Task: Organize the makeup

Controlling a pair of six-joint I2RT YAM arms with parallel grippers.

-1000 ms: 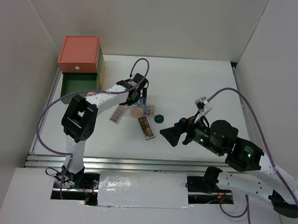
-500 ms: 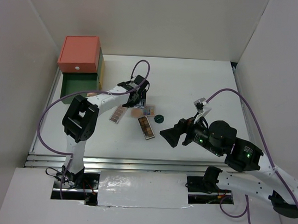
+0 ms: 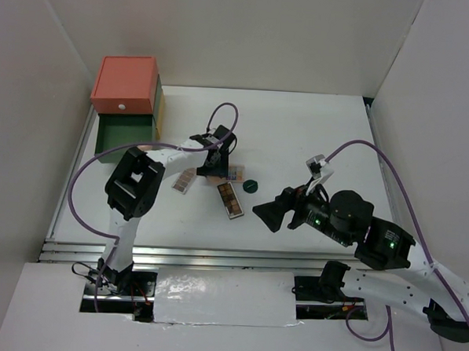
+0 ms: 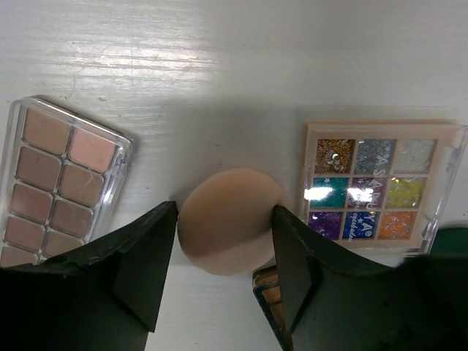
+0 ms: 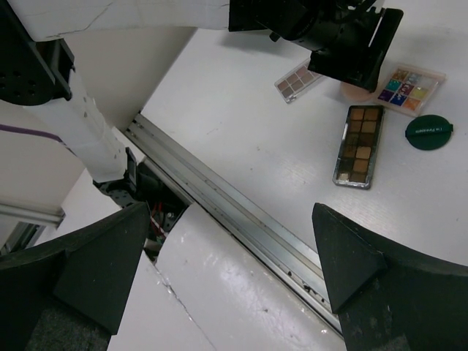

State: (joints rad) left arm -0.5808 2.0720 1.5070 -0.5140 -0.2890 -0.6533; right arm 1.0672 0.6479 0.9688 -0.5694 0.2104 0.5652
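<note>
The left gripper (image 4: 223, 245) is hanging over a round peach puff (image 4: 232, 230), fingers spread and straddling it, not yet pinching. The puff is lying between the pinkish palette (image 4: 62, 183) on its left and the multicolour palette (image 4: 380, 186) on its right, both crowding the fingers. The brown palette (image 3: 231, 200) and green compact (image 3: 251, 186) are lying loose nearby, so sorting is looking barely begun. The right gripper (image 5: 234, 263) is waiting wide open, well apart.

White table (image 3: 315, 132) bears pink palette (image 4: 55, 183), brown palette (image 5: 357, 144), glitter palette (image 4: 373, 186), puff (image 4: 230, 227), compact (image 5: 429, 132), drawers (image 3: 128, 99)
</note>
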